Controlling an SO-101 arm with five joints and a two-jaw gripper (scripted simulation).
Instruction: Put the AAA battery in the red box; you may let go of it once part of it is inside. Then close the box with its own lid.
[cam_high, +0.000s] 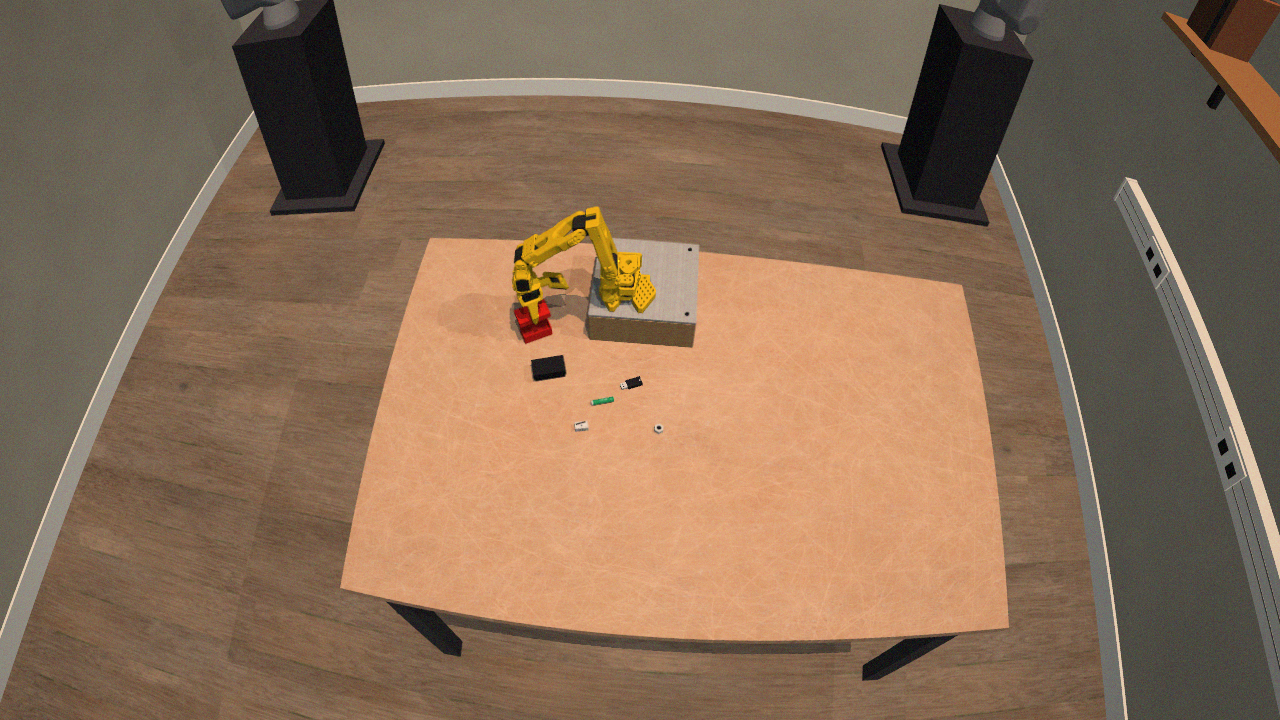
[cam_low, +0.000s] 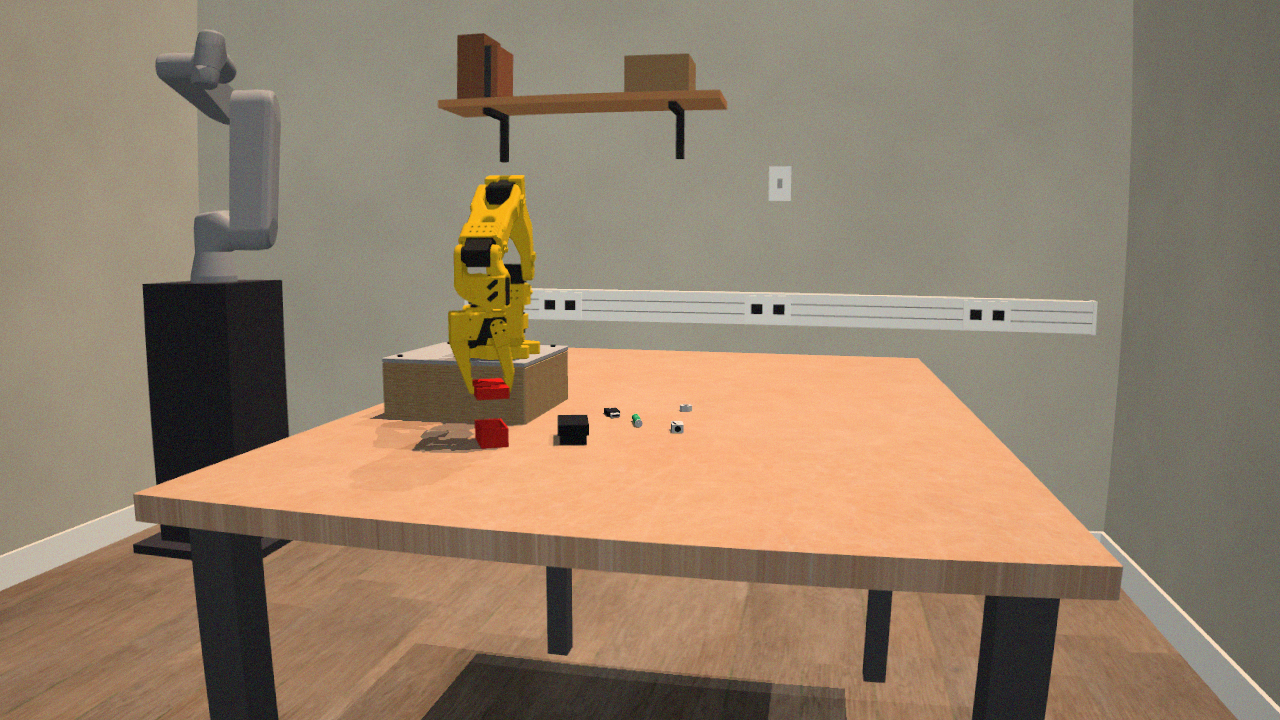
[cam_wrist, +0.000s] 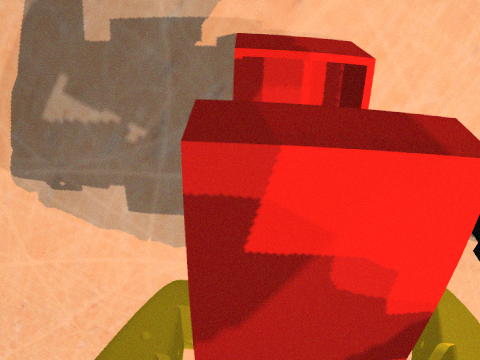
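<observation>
Jaws clamped on red lid (cam_wrist: 320, 254), above open red box (cam_wrist: 303, 74), unlabelled

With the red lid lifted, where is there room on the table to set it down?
The gripper holds the red lid above the open red box. Free: the table in front of the small parts, and its right half. Crowded: from the black box to the battery.

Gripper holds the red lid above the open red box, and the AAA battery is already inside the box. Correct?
Not quite. The gripper does hold the red lid above the open red box, but the top view shows the green AAA battery lying on the table.
</observation>
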